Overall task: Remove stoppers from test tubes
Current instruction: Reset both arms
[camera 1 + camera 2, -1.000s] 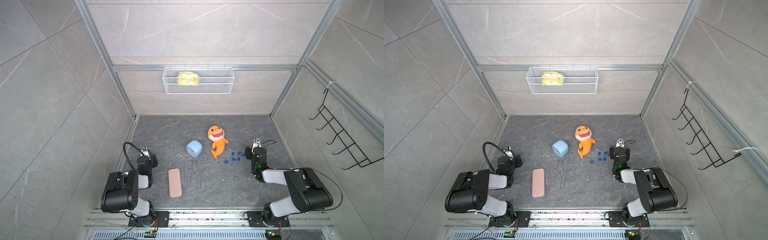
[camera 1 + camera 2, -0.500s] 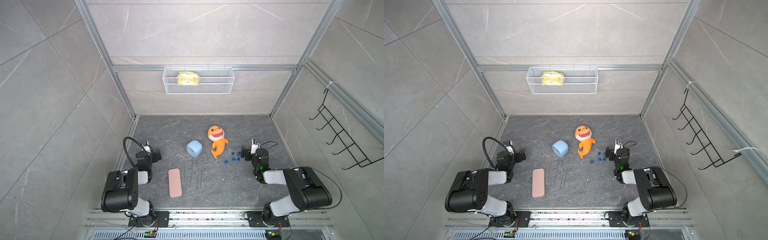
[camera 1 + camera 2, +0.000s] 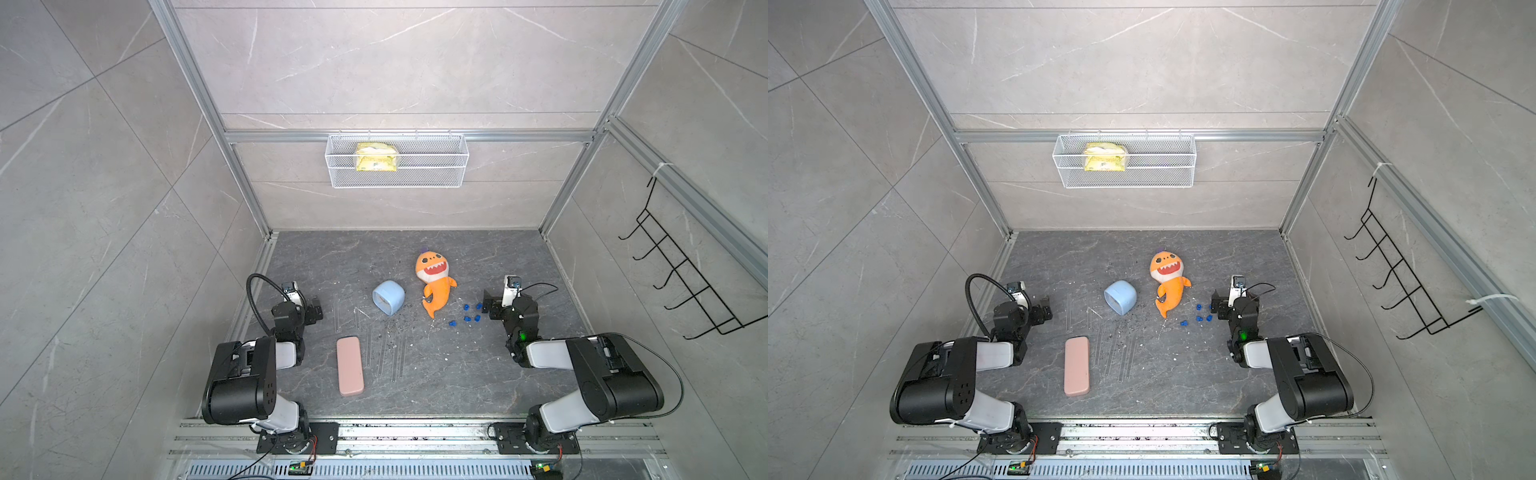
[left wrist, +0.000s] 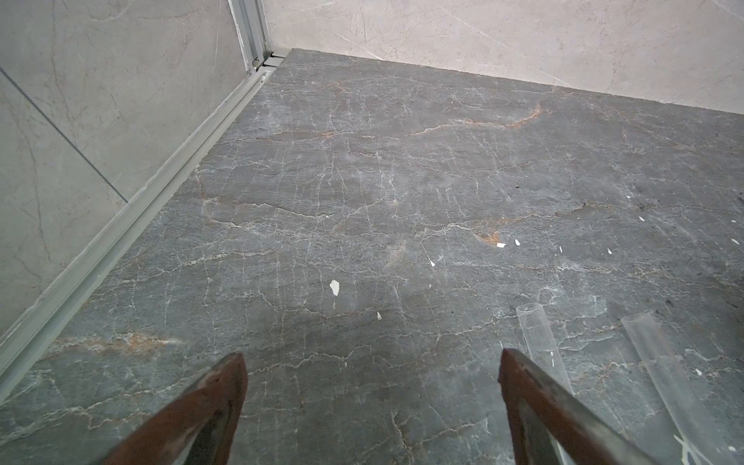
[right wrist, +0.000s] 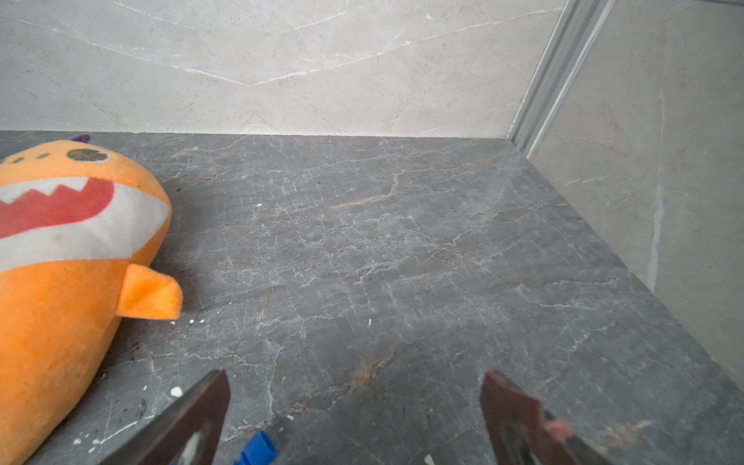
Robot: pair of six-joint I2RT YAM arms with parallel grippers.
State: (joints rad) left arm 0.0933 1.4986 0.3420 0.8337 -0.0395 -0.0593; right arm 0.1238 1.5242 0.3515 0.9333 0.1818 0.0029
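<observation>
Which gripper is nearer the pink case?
Left. The left gripper is open just past the far end of the pink case; the right gripper is open far across, beside the blue caps.

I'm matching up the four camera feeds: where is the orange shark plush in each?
Top view: orange shark plush in the middle, between the pale blue cup and the blue stoppers.
Top view: same place, by the cup.
Left wrist: not in it; only test tubes show.
Right wrist: close up, beside the right gripper.
Shared landmark: the blue stoppers; one lies by the right gripper in its wrist view.
</observation>
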